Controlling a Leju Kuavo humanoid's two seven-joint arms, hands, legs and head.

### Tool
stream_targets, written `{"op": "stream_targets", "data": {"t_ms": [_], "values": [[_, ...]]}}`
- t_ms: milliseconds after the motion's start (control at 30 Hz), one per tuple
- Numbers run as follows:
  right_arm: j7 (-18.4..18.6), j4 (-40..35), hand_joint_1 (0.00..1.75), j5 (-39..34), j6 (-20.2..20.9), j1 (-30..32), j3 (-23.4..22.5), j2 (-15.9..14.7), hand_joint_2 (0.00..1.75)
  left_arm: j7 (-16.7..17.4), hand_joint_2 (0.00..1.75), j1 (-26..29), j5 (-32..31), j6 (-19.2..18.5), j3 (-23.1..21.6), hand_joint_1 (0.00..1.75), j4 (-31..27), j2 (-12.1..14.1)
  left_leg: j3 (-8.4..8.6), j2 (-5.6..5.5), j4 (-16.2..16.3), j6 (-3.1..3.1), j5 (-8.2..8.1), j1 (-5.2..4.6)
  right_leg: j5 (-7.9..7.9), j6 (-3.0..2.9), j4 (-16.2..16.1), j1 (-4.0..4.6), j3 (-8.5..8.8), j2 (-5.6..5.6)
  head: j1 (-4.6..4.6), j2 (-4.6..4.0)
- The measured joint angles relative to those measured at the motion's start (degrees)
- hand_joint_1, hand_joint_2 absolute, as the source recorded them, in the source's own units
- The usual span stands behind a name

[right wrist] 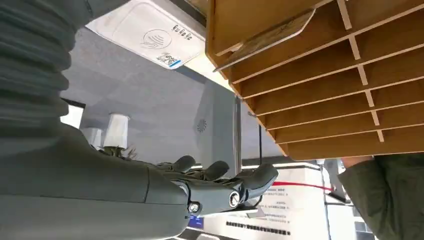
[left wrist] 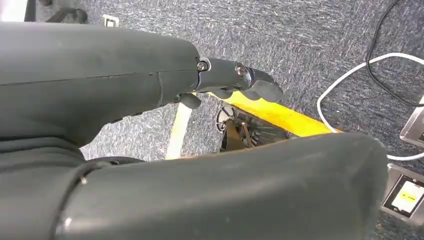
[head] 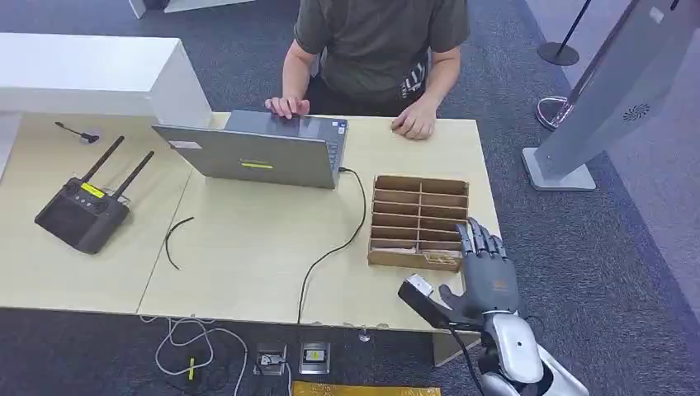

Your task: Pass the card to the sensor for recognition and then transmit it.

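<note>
A wooden divided box (head: 418, 220) stands on the table's right part. A thin card (right wrist: 267, 36) leans in its end compartment, the one nearest me, and appears in the head view as a pale strip (head: 427, 258). The white-topped card sensor (head: 418, 289) (right wrist: 149, 31) lies at the table's right edge, by the box's near right corner. My right hand (head: 487, 272) (right wrist: 220, 180) is beside the box's near right corner, fingers straight and apart, holding nothing. My left hand (left wrist: 235, 80) hangs over the carpet with its fingers apart and nothing in it.
A person sits behind the table, one hand (head: 287, 106) on an open laptop (head: 256, 153), the other hand (head: 414, 124) on the tabletop. A black device with two antennas (head: 82, 210) sits at the left. Cables (head: 330, 247) cross the table. A grey kiosk (head: 611, 91) stands right.
</note>
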Motion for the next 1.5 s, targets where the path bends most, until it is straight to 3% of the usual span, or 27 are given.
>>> {"op": "stream_targets", "data": {"t_ms": [1500], "values": [[-2.5,9.2,0.0,1.1,-0.7,-3.4,0.8,4.6,1.75,0.0,0.0,0.0,0.2,-0.7,0.0,0.0,0.0,-0.5,0.0,0.0,0.0,-0.03,0.02,0.0,0.0,0.0,0.0,0.0,0.0,0.0,0.0,0.0]]}}
